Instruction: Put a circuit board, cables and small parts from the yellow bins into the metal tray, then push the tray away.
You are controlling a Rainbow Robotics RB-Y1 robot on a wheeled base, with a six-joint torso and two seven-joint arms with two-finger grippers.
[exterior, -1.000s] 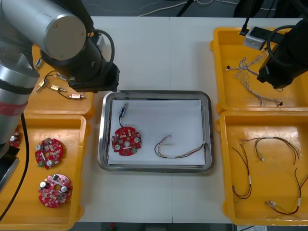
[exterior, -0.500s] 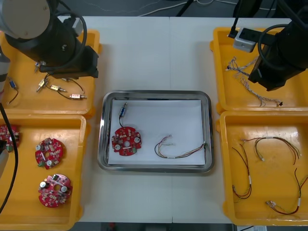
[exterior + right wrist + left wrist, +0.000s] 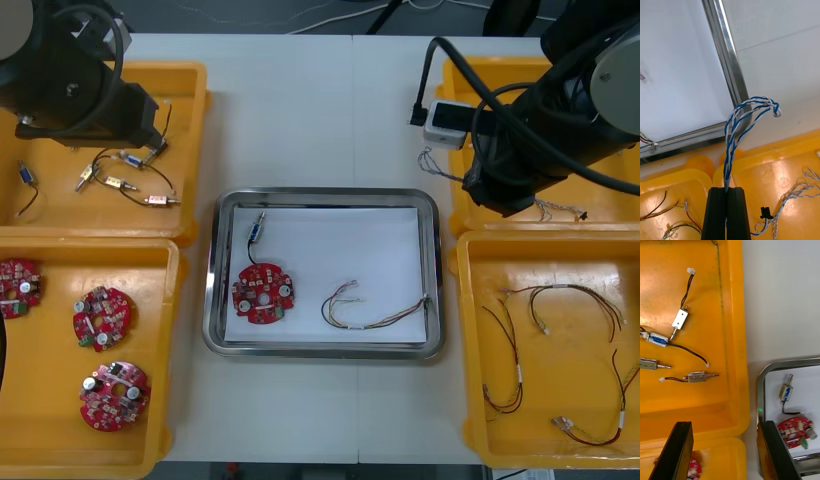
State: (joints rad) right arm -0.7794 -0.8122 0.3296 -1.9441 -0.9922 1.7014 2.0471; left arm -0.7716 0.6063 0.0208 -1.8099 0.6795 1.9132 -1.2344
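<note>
The right jaws are clamped on the foot of a blue-and-white cable (image 3: 738, 123), which loops up ahead of them above the bin (image 3: 782, 176) edge, with the tray (image 3: 727, 56) corner just beyond. The step in hand looks like carrying it in; next it needs moving further over the white floor before release. The front view adds a board (image 3: 263, 293), a part (image 3: 257, 229) and a thin cable (image 3: 370, 325) already in the tray. The left wrist view shows the left jaws apart above spare parts (image 3: 679, 319).
</note>
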